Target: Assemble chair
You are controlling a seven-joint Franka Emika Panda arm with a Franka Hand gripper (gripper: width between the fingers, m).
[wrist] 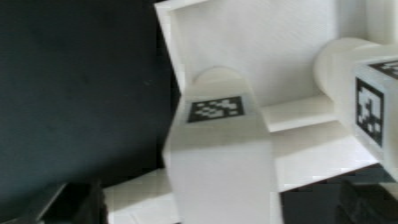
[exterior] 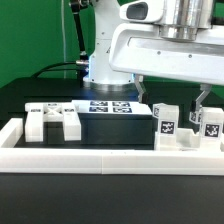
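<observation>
Tool [exterior: 172,100] low, jaws wide apart

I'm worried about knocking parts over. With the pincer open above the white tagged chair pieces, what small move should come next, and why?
Probably a short straight lift. The pincer stands open, holding nothing, its fingertips just above the matte white blocky tagged chair pieces on the exterior view's right; moving sideways at this height might clip them.

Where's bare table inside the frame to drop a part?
Bare table lies between the marker board and the frame, mid-row. There is more in front of the frame. Crowded at the exterior view's right: tagged pieces sit under the open gripper. Blocks fill the exterior view's left.
</observation>
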